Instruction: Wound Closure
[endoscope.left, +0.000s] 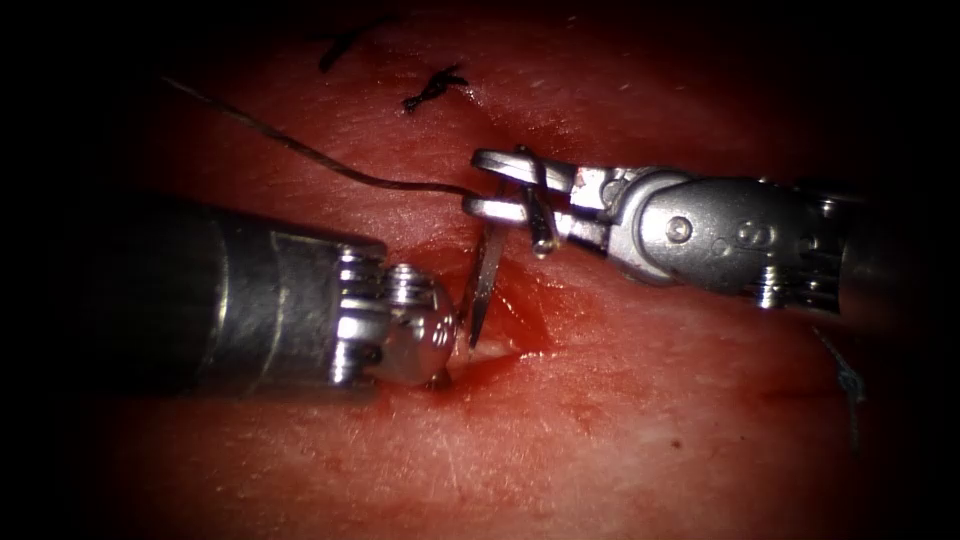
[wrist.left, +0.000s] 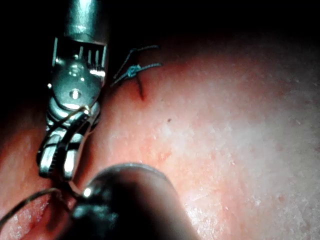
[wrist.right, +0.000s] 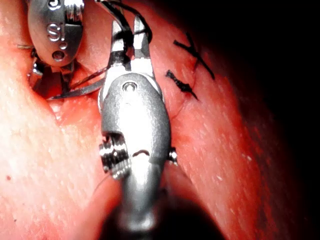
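Dark thread looped around open jaws of right tool, strands running down to wet red cut; stiff, slippery, best gripped mid-curve; left tool jaws unreadable.

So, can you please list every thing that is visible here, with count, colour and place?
tissue: one, red, under both tools.
cut: one, dark red, between the tools.
thread: one, dark, running from the cut, around the right claw's jaws, to upper left.
knots: two, dark, above the cut.
left claw: one, silver, at the cut's left edge.
right claw: one, silver, open, with thread looped around its jaws.
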